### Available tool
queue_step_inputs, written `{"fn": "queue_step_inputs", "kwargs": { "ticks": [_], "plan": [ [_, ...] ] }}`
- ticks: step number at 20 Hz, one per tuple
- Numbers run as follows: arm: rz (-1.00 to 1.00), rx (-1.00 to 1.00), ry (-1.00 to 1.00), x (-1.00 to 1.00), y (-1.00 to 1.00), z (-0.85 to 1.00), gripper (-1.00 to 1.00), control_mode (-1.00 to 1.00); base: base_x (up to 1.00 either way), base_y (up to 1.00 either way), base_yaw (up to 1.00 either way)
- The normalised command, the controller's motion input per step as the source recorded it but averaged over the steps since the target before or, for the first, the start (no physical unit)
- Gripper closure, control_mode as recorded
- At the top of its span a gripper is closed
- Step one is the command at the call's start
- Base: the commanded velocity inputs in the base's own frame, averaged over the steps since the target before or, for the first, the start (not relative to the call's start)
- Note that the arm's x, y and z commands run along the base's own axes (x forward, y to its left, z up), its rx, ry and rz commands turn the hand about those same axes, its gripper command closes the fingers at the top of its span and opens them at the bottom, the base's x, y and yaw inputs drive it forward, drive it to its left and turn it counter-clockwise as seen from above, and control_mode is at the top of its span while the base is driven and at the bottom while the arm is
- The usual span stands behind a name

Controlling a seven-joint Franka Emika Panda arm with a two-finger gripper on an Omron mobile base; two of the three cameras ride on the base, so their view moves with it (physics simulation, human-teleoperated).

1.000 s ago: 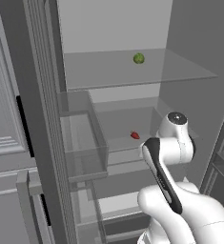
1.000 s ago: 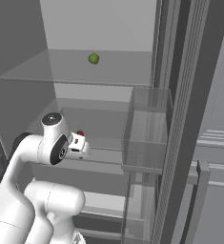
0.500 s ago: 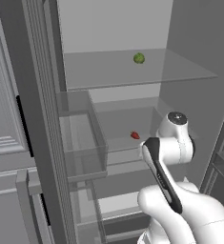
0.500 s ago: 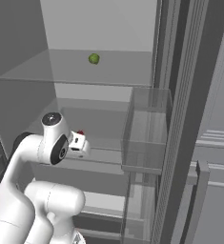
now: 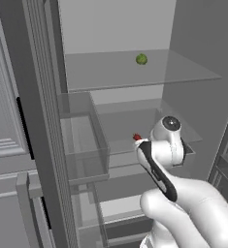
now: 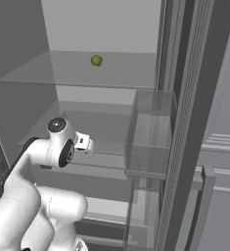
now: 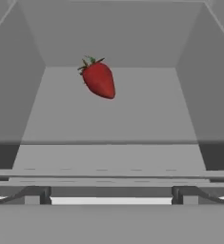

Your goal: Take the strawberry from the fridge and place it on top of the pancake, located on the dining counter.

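- The arm has shifted over the last second: the hand has moved nearer the strawberry in the open fridge (image 5: 110,29), so the reach for the fruit is under way.
- Strawberry (image 7: 98,79) lies on the middle glass shelf (image 5: 120,121), ahead of the hand and slightly left of centre in the hand view; it shows as a red speck just past the wrist in the left base view.
- Claw is spread wide and holds nothing, well short of the strawberry.
- Upper shelf (image 6: 62,73) carries a small green fruit (image 6: 96,60), not wanted.
- Door bin (image 6: 148,147) looks empty.
- Next move, likely: advance along the shelf and close on the berry gently.
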Motion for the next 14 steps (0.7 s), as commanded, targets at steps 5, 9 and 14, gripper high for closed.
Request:
{"fn": "queue_step_inputs", "kwargs": {
  "ticks": [5, 9, 14],
  "plan": [
    [0.02, -0.05, 0.06, 0.8, 0.05, 0.01, -1.0, -1.0, 0.0, 0.0, 0.0],
    [0.02, -0.01, 0.16, 0.95, 0.0, 0.0, -1.0, -1.0, 0.0, 0.0, 0.0],
    [0.03, 0.0, 0.12, 0.73, 0.0, -0.02, -1.0, -1.0, 0.0, 0.0, 0.0]
  ]
}}
